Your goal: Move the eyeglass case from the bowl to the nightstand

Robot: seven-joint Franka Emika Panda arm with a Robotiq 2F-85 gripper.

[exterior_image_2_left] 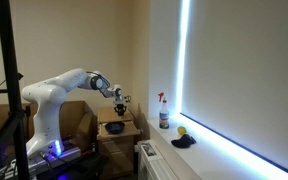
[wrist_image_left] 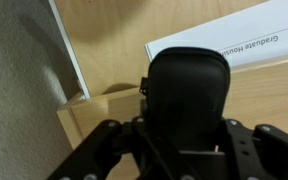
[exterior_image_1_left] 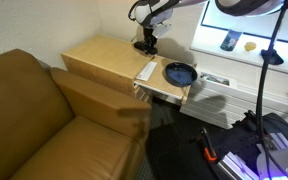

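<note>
**Eyeglass case pinched in the gripper over the nightstand**

In an exterior view, I am seeing the gripper (exterior_image_1_left: 144, 43) hanging low over the back of the wooden nightstand (exterior_image_1_left: 104, 62), in the upper middle of the frame. The dark blue bowl (exterior_image_1_left: 180, 73) is sitting lower and to the right of it. A white booklet (exterior_image_1_left: 146, 71) is lying just beside the bowl on its left. A brown couch (exterior_image_1_left: 44, 120) is filling the lower left. The gripper is too small here for me to tell the case from it.

In an exterior view from the side, the arm (exterior_image_2_left: 69, 85) is reaching in from the left edge toward the centre. The gripper (exterior_image_2_left: 117, 100) is pointing down above the bowl (exterior_image_2_left: 114, 127) and is apart from it. The bowl is resting on the nightstand (exterior_image_2_left: 119, 150). A spray bottle (exterior_image_2_left: 164, 112) is standing upright right of centre.

In the wrist view, the black eyeglass case (wrist_image_left: 187, 90) is filling the centre of the frame. The gripper (wrist_image_left: 187, 140) is coming in from the bottom edge, and its fingers (wrist_image_left: 249, 148) are pinching the case from both sides. Behind the case I am seeing the nightstand wood (wrist_image_left: 114, 30), the booklet (wrist_image_left: 254, 40) at the upper right, and the grey wall (wrist_image_left: 19, 90) along the left.
</note>
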